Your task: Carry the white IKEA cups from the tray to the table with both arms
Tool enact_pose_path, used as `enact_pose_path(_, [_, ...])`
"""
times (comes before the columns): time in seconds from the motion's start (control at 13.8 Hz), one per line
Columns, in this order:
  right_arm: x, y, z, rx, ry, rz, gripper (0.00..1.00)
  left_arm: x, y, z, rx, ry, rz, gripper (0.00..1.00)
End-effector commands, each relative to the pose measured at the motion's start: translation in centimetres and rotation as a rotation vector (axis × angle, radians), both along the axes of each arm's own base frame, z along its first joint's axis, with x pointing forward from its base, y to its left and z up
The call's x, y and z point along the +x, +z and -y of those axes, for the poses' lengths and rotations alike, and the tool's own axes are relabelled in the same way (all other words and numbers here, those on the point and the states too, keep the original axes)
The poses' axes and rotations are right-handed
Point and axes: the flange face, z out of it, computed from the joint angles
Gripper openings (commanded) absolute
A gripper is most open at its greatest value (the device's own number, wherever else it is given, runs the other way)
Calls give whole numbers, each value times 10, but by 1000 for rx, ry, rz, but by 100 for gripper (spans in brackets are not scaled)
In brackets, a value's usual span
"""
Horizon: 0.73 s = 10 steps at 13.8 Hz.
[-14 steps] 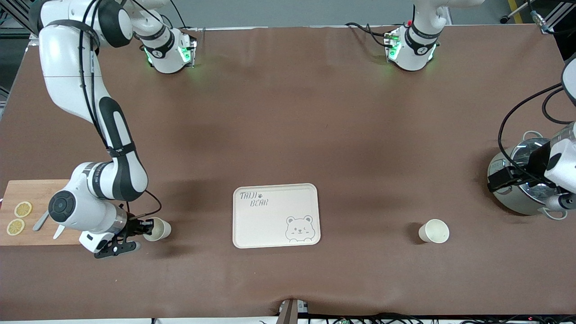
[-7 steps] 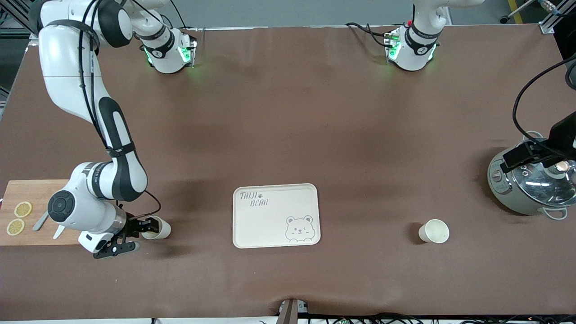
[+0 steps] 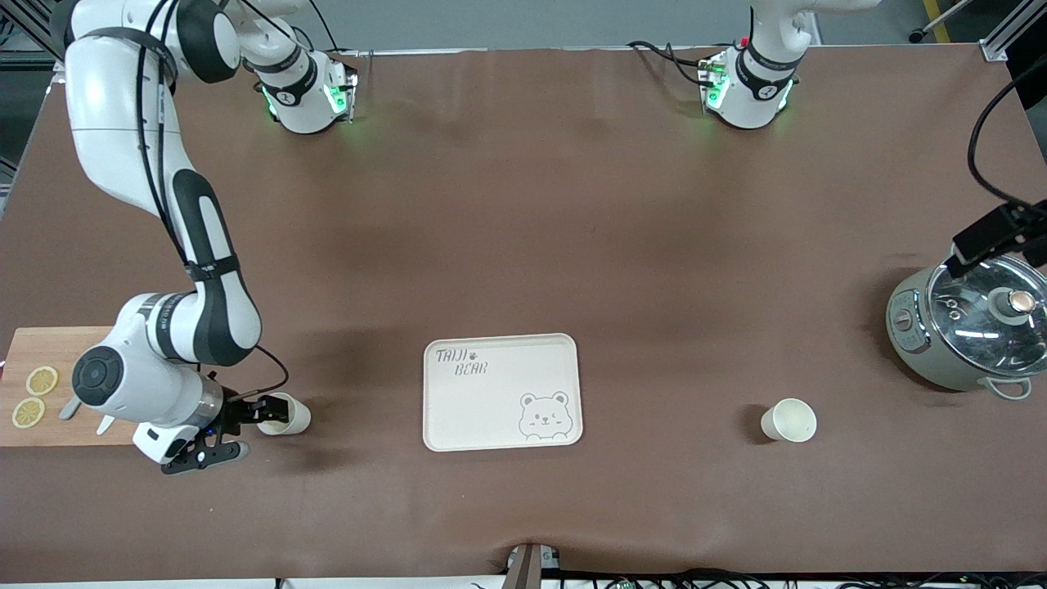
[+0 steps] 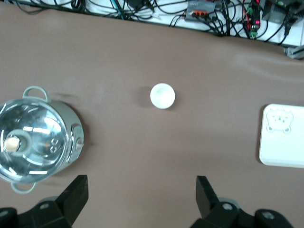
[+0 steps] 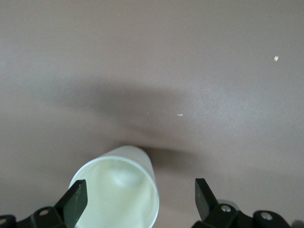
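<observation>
Starting at the right arm's end of the table, you have a cutting board (image 3: 57, 384) with two lemon slices (image 3: 35, 396), and at its 3 o'clock one white cup (image 3: 285, 413) standing with nothing visible inside, the right gripper (image 3: 233, 429) spread wide and released around its rim. Next comes the tray (image 3: 501, 391), lettered and with a bear face drawn on it. At the tray's 3 o'clock the second white cup (image 3: 790, 420) stands alone; at that cup's 2 o'clock a lidded pot (image 3: 965, 337) sits under the left gripper (image 4: 141, 195), whose fingers hang apart holding nothing.

Robot lab: bench-mounted arms (image 3: 147, 164), cabling (image 4: 142, 9)
</observation>
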Motion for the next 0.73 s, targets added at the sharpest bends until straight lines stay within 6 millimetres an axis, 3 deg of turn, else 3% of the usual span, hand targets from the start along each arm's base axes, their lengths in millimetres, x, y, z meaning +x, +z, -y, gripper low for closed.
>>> enact_pose_path(0.0, [3,50,2,-1,13,-56,100,-14,3,-2,-11,-17,-28,100])
enact_pose_path(0.15, [1,90,10,-21,12,-109,100,-15,3,-2,-11,-18,-39,100])
enact_pose_path(0.29, [-13,146,13,-28,-7,-135,100,-16,4,-1,-11,-19,-39,100])
enact_pose_path(0.44, [-35,217,15,-85,-62,-118,100,-17,4,-1,-13,-20,-40,100])
enact_pose_path(0.65, [-77,287,30,-86,-109,-162,100,-15,2,-2,-12,-18,-45,100])
